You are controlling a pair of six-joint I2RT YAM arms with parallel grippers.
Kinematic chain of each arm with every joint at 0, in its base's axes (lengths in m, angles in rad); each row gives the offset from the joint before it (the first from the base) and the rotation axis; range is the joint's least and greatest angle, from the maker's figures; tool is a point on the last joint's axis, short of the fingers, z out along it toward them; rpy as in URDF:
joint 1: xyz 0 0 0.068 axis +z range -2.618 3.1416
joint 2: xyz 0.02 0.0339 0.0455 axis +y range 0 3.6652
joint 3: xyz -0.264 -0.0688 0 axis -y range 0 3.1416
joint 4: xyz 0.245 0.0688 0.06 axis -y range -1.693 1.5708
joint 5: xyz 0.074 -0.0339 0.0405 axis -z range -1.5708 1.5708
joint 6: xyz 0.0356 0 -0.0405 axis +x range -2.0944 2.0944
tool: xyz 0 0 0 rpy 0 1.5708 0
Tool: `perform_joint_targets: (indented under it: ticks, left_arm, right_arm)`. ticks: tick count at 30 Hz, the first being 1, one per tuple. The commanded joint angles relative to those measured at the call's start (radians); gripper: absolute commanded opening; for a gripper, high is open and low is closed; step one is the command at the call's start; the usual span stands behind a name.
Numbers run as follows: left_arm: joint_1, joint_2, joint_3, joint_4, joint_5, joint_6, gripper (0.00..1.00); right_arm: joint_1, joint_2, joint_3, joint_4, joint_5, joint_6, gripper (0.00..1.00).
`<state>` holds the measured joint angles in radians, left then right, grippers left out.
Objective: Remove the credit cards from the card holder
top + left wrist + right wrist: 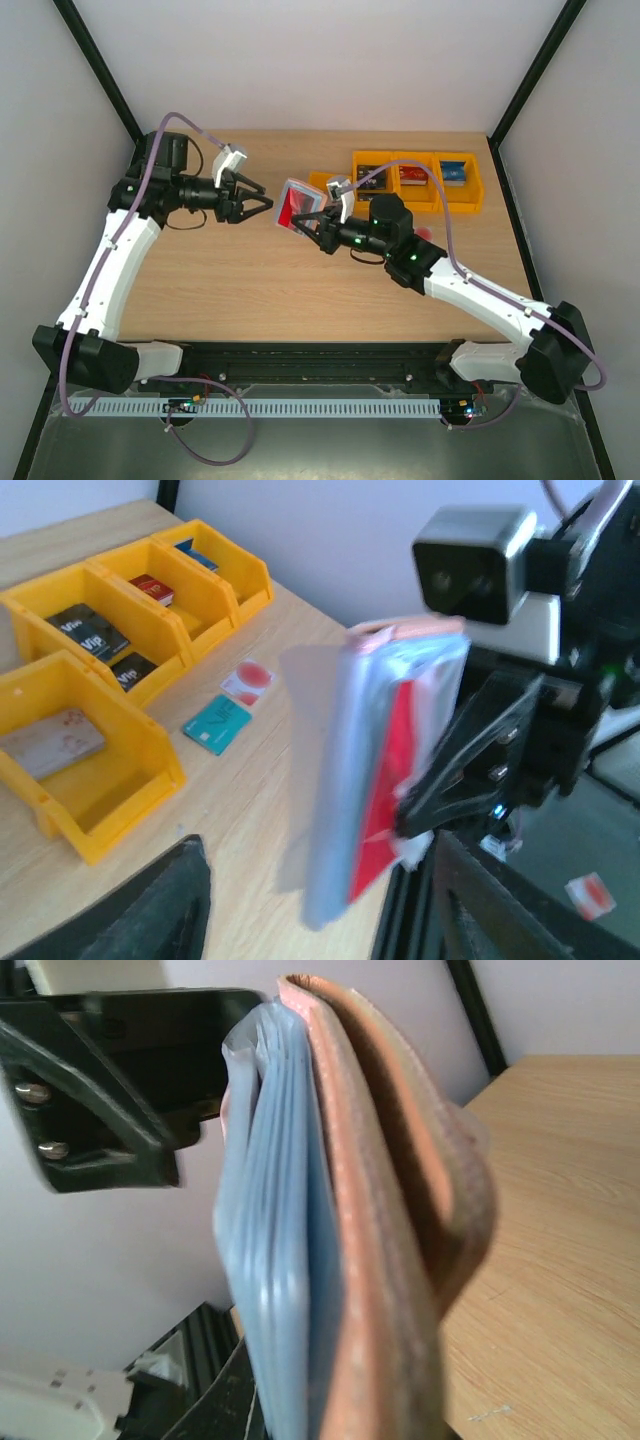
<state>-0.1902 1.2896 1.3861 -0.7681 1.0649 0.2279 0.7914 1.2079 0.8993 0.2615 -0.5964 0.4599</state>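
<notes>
A red card sits in the holder (pixel 300 188) with its face showing from above, and the holder's blue-grey plastic sleeves are seen edge-on from the right wrist. The holder is off the table (pixel 230 290), held upright in mid-air between the arms. The right gripper (pixel 312 226) is clamped on one edge of the holder. The left gripper (pixel 264 199) hangs just beside it, jaws spread wide and gripping nothing (whether its tips touch the holder I cannot tell). Orange bins (pixel 130 810) stand at the table's far edge — a teal card (pixel 217 723) lies flat near them.
</notes>
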Motion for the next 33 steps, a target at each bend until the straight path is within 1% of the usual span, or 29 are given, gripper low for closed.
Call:
perform_joint_targets:
  ticks: [1, 2, 3, 6, 8, 10, 13, 15, 20, 25, 29, 33]
  left_arm:
    - [0.001, -0.025, 0.047, 0.006, -0.034, -0.047, 0.55]
    - [-0.002, -0.025, 0.045, 0.015, -0.027, -0.063, 0.51]
    - [-0.005, -0.023, 0.042, 0.024, -0.02, -0.079, 0.48]
    - [-0.034, -0.017, 0.001, 0.071, -0.019, -0.148, 0.42]
    - [-0.054, -0.011, -0.028, 0.085, -0.048, -0.172, 0.39]
    - [-0.058, -0.007, -0.046, 0.106, -0.081, -0.199, 0.4]
    - [-0.058, -0.003, -0.06, 0.128, -0.154, -0.216, 0.46]
    - [-0.058, -0.001, -0.076, 0.144, -0.169, -0.236, 0.47]
    - [-0.067, 0.005, -0.122, 0.184, -0.129, -0.271, 0.43]
    - [-0.08, 0.009, -0.135, 0.19, -0.103, -0.264, 0.34]
    - [-0.094, 0.014, -0.159, 0.202, -0.059, -0.259, 0.36]
    - [-0.101, 0.016, -0.191, 0.236, 0.022, -0.277, 0.36]
  right_arm:
    - [-0.005, 0.046, 0.027, 0.064, 0.17, 0.117, 0.02]
    - [-0.005, 0.064, 0.037, 0.072, 0.184, 0.139, 0.02]
    - [-0.005, 0.078, 0.044, 0.092, 0.185, 0.16, 0.02]
    - [-0.005, 0.119, 0.054, 0.161, 0.151, 0.21, 0.02]
    - [-0.004, 0.138, 0.064, 0.175, 0.128, 0.223, 0.02]
    - [-0.003, 0.143, 0.065, 0.183, 0.113, 0.226, 0.02]
    - [-0.004, 0.135, 0.057, 0.196, 0.105, 0.226, 0.02]
    - [-0.003, 0.134, 0.057, 0.196, 0.092, 0.225, 0.02]
    - [-0.002, 0.146, 0.063, 0.21, 0.074, 0.23, 0.02]
    - [0.0, 0.152, 0.065, 0.218, 0.084, 0.237, 0.02]
    - [0.0, 0.16, 0.067, 0.249, 0.087, 0.256, 0.02]
    - [0.002, 0.171, 0.076, 0.279, 0.077, 0.268, 0.02]
